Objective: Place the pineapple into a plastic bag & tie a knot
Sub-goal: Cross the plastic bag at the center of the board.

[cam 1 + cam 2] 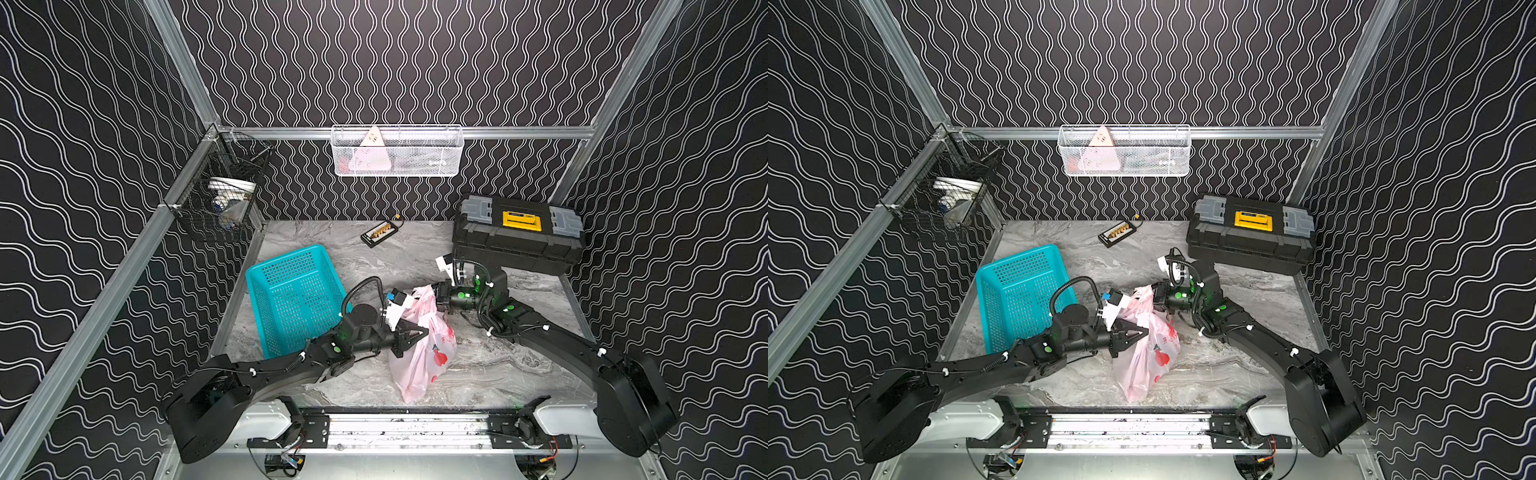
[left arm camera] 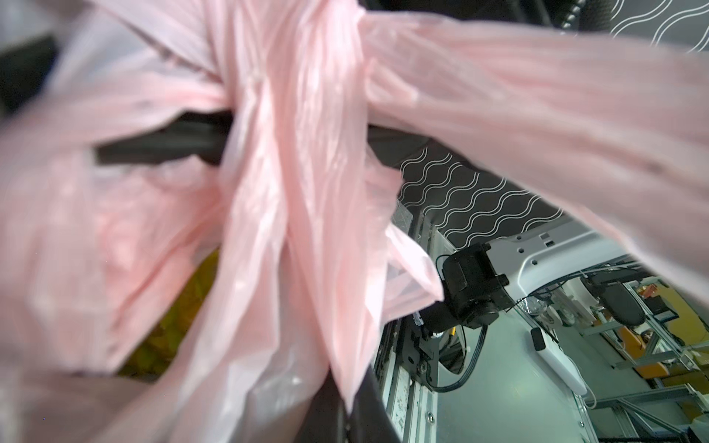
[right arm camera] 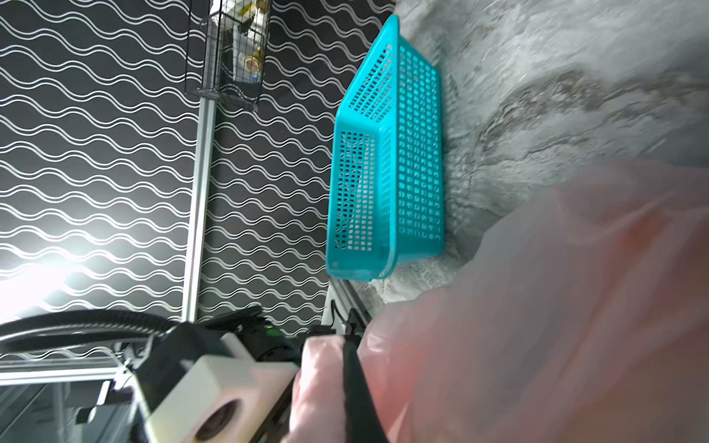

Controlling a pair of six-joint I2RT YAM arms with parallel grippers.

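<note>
The pale-pink plastic bag (image 1: 424, 357) (image 1: 1146, 357) lies on the marble table between both arms. Yellow-green pineapple (image 2: 180, 307) shows through its film in the left wrist view; in both top views the pineapple is hidden inside the bag. The two handles cross and wrap into a twisted bunch, the knot (image 2: 291, 88), at the bag's top (image 1: 423, 296). My left gripper (image 1: 426, 331) (image 2: 347, 412) is shut on one handle strand that runs down from the knot. From the opposite side, my right gripper (image 1: 435, 297) (image 3: 337, 383) is shut on a bunched pink handle.
An empty teal mesh basket (image 1: 291, 303) (image 3: 387, 153) sits left of the bag beside the left arm. A black toolbox (image 1: 517, 232) stands back right, behind the right arm. A small black connector board (image 1: 380, 232) lies at the back. Wire baskets hang on the back wall (image 1: 449, 166) and left wall (image 1: 195, 216).
</note>
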